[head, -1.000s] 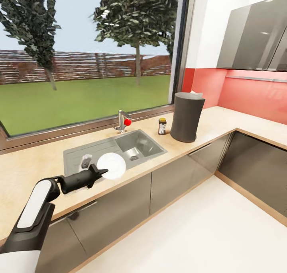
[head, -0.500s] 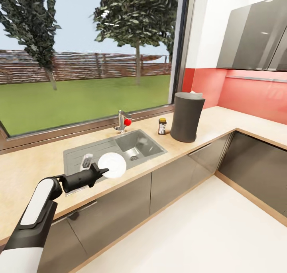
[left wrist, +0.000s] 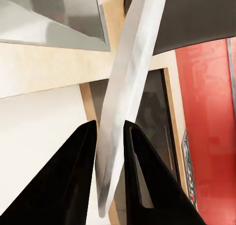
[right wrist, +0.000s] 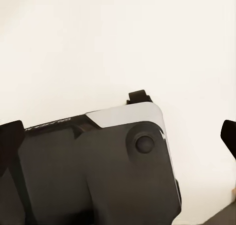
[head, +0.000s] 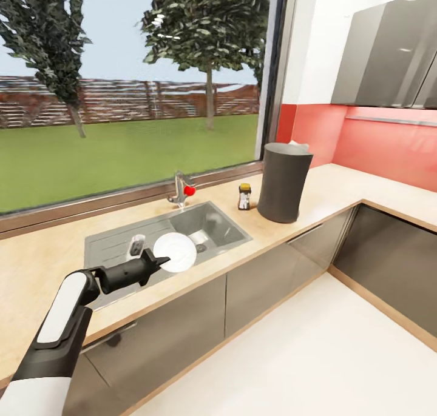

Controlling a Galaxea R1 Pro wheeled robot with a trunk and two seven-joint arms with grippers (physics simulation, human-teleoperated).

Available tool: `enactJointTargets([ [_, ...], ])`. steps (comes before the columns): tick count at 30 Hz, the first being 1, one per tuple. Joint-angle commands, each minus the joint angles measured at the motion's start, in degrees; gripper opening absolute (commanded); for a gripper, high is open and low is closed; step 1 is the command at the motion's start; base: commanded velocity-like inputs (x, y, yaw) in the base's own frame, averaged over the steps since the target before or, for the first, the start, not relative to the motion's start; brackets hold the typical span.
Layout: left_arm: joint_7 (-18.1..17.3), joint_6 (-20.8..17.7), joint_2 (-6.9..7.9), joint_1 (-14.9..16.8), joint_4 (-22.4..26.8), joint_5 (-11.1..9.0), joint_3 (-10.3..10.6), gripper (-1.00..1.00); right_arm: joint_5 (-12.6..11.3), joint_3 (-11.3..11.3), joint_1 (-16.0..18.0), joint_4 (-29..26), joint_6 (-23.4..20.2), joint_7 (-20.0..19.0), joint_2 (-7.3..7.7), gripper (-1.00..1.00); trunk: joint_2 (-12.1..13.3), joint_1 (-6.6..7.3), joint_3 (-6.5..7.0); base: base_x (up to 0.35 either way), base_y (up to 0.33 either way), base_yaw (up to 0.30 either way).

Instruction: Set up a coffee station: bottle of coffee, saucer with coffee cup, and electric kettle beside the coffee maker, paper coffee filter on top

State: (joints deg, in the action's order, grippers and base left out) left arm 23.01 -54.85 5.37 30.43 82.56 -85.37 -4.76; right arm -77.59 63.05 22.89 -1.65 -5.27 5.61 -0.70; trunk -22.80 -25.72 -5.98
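The kitchen countertop (head: 340, 188) runs under the window and turns a corner. One coffee maker (head: 284, 181) stands on it, and one bottle of coffee (head: 244, 197) sits just beside that; its label is too small to read. One sink (head: 212, 222) lies between them and the left gripper (head: 159, 262), which is clamped on the rim of one white saucer (head: 177, 251), held over the sink's edge. The right gripper (right wrist: 118, 136) shows only two dark tips (right wrist: 11, 136) set wide, probably parted.
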Motion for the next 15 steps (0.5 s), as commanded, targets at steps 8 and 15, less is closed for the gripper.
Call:
enactJointTargets([
  [8,0.5,-0.2,-0.51,0.1,0.1,-0.4,0.0,-1.00,-0.2,0.5,-0.1,-0.4,3.3,0.4,-0.72,1.00,-0.1,-0.06,-0.12,0.278,-0.169,0.000],
  [15,0.5,-0.2,-0.56,0.1,0.1,-0.3,0.1,-1.00,-0.1,0.5,-0.2,-0.6,4.3,0.4,-0.82,1.00,-0.1,-0.06,-0.12,0.278,-0.171,0.000],
])
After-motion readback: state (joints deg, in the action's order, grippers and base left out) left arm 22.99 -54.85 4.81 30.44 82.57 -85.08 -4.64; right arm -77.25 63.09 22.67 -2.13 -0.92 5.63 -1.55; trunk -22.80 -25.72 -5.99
